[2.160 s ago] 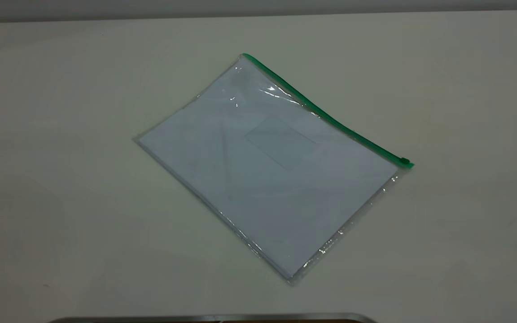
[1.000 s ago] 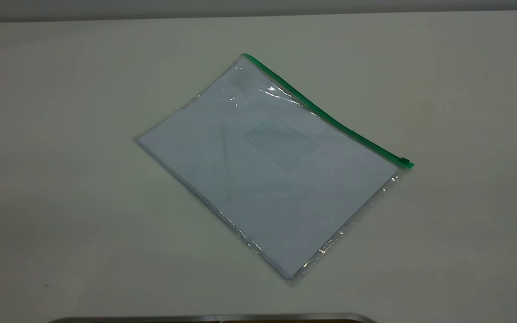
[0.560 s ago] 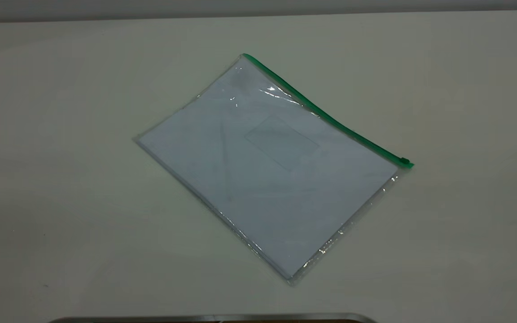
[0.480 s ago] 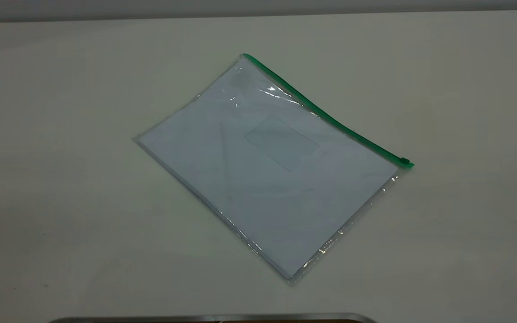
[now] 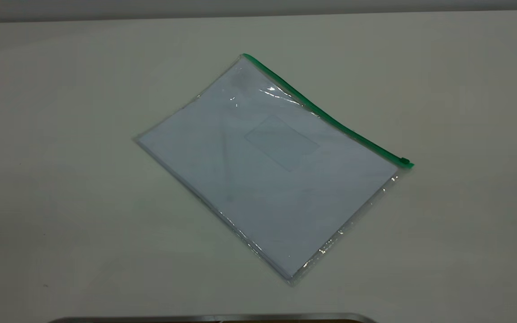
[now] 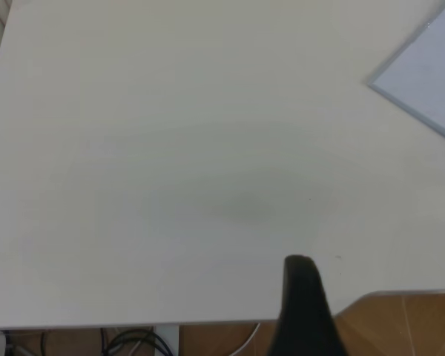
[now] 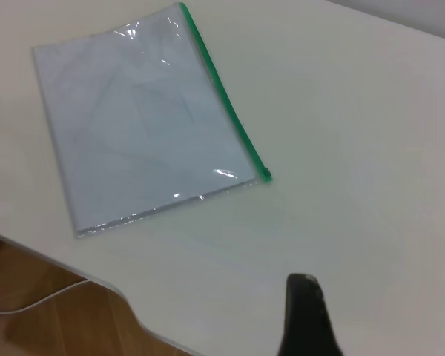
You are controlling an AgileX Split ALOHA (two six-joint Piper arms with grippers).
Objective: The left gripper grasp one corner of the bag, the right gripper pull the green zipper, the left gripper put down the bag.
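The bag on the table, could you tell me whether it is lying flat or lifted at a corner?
Lying flat. The bag rests spread on the table, all four corners down, the green zipper along its far edge. Nothing touches it.

One bag (image 5: pixel 267 179) is counted on one table (image 5: pixel 61 179), near its middle. One green zipper (image 5: pixel 326 117) is seen along the bag's edge toward 1 o'clock, with one slider (image 5: pixel 405 160) at its 4 o'clock end. One card pocket (image 5: pixel 282 142) is seen on the front. One finger (image 6: pixel 305 311) is shown in each wrist view.
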